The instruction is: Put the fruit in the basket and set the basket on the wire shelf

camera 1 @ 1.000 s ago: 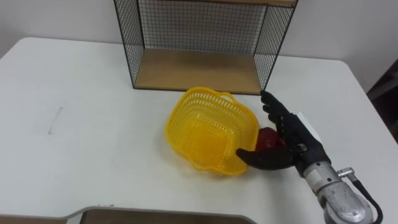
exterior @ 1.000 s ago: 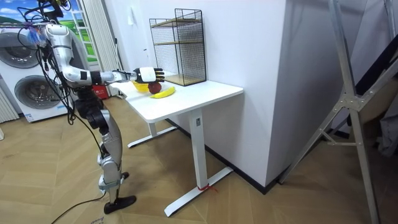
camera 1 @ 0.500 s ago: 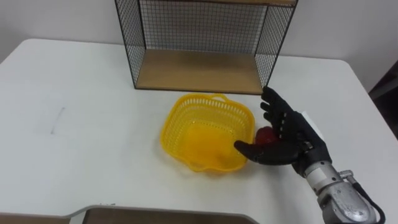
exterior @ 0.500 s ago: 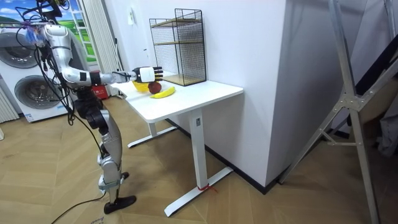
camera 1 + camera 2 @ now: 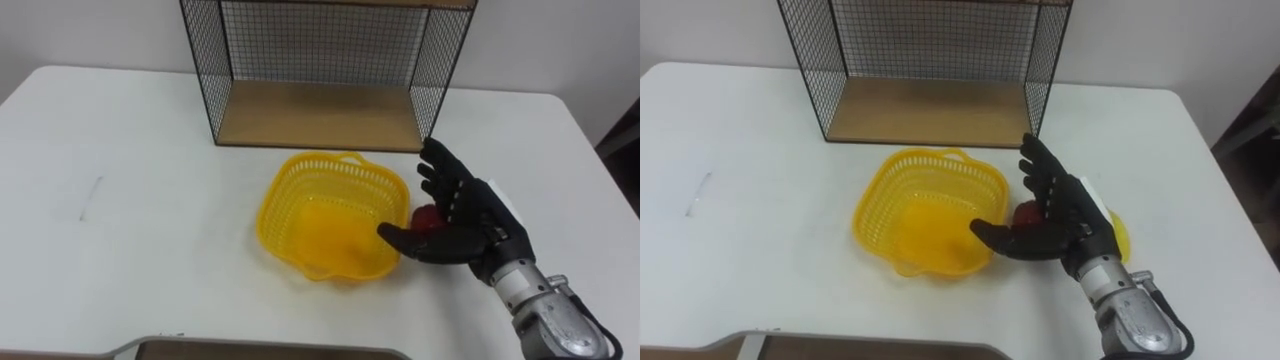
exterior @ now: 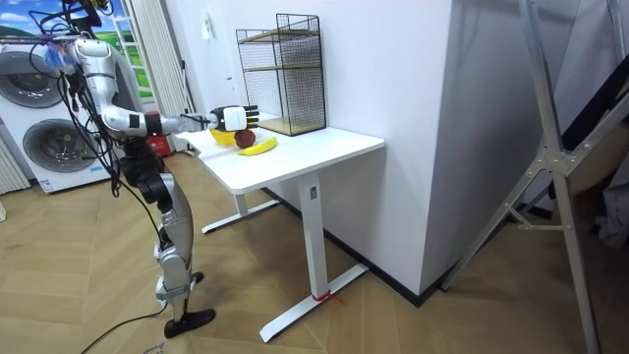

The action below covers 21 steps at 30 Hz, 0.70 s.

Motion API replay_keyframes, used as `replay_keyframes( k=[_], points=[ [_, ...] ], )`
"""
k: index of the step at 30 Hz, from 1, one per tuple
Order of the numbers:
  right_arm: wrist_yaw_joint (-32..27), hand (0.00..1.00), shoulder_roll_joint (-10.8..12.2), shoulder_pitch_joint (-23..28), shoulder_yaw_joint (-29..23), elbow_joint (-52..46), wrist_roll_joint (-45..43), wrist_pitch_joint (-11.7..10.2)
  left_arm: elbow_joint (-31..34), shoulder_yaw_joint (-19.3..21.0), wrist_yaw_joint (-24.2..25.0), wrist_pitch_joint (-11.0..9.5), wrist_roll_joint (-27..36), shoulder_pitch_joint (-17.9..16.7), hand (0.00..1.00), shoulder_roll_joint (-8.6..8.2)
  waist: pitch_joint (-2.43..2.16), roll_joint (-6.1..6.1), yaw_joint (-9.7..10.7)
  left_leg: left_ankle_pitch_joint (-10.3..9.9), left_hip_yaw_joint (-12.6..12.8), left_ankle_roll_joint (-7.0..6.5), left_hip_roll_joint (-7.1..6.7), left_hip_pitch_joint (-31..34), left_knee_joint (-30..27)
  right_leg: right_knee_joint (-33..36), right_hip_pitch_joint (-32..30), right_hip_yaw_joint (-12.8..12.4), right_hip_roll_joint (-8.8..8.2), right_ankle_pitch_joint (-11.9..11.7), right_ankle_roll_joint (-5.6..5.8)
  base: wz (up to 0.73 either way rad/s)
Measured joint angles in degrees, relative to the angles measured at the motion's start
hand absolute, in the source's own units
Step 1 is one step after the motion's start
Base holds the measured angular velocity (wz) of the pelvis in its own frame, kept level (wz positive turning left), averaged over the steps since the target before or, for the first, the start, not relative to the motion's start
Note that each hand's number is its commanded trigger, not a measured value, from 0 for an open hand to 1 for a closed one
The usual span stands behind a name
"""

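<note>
My right hand hangs open, fingers spread, thumb out, gripping nothing. The red fruit sits on the surface just inside the palm, between the hand and the yellow basket on the thumb side. A banana peeks out behind the hand's back.

Just right of the yellow basket, the right hand is matte black, with segmented fingers and a small white tag on its back. Its wrist is a brushed silver cylinder with a dark cable looping alongside. Dark cables drape the silver-grey torso.
</note>
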<state>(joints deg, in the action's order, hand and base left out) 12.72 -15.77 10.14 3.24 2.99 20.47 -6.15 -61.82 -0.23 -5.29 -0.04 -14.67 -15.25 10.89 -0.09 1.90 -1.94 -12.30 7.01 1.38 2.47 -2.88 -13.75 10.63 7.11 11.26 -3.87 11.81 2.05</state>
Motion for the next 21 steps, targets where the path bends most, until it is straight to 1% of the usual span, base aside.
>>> replay_keyframes(
  k=[6,11,16,21],
  points=[
    [0.0,0.0,0.1,0.0,-0.2,0.7,0.0,0.0,0.0,0.1,0.0,0.0,-0.1,-0.3,0.0,-0.02,-0.06,0.27,0.1,0.0,0.0,-0.01,0.0,-0.6,0.1,0.1,0.4,0.0,-0.02,0.0,-0.02,0.0],
    [0.0,0.0,0.1,0.0,-0.8,0.8,0.0,0.1,0.0,0.1,0.0,0.0,-0.1,-0.7,0.0,-0.13,-0.02,0.43,0.1,0.0,0.0,0.0,0.0,-0.6,0.0,0.2,0.5,0.0,-0.03,0.0,-0.04,0.0],
    [-0.3,0.0,0.1,0.0,-2.4,0.8,0.0,0.1,-0.1,0.1,0.0,0.0,-0.1,-0.8,0.0,-0.13,0.12,0.87,0.1,0.0,0.0,0.0,-0.01,-0.8,0.0,0.0,0.6,-0.1,-0.04,0.0,-0.03,0.0],
    [-2.2,0.0,0.1,0.0,-3.4,0.8,0.0,0.0,-0.1,0.0,0.0,0.0,-0.1,-1.0,0.0,-0.13,0.33,1.04,0.2,0.0,0.1,0.0,-0.02,-1.4,0.1,-0.1,1.1,-0.1,-0.03,0.0,0.01,0.0]
  ],
)
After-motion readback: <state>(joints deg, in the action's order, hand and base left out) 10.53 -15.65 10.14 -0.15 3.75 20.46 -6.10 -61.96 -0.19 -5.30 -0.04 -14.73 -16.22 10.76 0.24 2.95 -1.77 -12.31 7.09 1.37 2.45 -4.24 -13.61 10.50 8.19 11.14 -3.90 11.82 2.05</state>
